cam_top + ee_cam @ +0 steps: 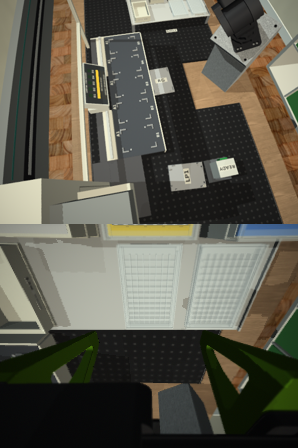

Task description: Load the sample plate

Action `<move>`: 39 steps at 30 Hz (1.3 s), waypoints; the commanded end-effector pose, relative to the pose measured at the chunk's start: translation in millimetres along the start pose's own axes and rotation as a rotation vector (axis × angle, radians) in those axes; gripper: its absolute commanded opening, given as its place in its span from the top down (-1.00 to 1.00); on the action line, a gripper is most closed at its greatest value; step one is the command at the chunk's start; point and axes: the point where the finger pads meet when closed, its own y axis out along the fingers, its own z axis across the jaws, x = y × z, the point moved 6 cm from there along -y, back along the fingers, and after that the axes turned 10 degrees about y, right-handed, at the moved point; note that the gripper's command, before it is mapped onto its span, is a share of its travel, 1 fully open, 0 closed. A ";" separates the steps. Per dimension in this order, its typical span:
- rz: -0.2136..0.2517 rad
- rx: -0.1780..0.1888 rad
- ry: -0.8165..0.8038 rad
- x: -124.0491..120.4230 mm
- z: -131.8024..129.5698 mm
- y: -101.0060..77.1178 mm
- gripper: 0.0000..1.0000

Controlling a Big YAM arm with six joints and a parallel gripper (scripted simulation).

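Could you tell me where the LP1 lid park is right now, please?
In the top view, LP1 lies low and right of centre on the black mat, just left of the READY key and below the D1 end of the deck. Nothing rests on it.

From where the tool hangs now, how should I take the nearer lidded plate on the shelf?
Come straight down with the open tool and close across the two long sides of the left plate. It lies flat, and its neighbour leaves only a narrow gap.

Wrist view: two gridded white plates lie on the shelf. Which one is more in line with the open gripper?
The left plate, coarser-gridded: it lies above the gap between the fingers of the gripper. The finer-gridded right plate lies above the right finger.
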 end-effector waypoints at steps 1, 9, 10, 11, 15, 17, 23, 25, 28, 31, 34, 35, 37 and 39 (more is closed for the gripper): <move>-0.005 0.001 0.003 1.3 1.1 9.7 -1.00; -0.009 0.005 0.012 1.7 -2.0 19.7 -1.00; -0.010 0.003 -0.001 1.1 3.7 21.2 -1.00; -0.011 0.003 -0.003 1.2 4.8 22.2 -1.00; -0.008 0.005 0.013 1.5 -3.0 27.0 -1.00; -0.002 0.000 0.006 -0.4 0.0 33.7 -1.00; -0.006 0.004 0.012 0.9 -2.6 41.0 -1.00; -0.013 0.007 0.012 2.5 -1.9 40.9 -1.00; -0.008 0.003 0.000 1.5 3.1 49.3 -1.00; -0.020 0.010 0.011 5.2 -1.0 44.9 -1.00; -0.008 0.002 0.000 2.9 2.2 57.5 -1.00; -0.009 0.003 -0.001 3.5 2.7 58.9 -1.00; -0.011 0.004 -0.003 4.9 3.6 61.8 -1.00; -0.013 0.004 -0.005 6.3 4.6 64.7 -1.00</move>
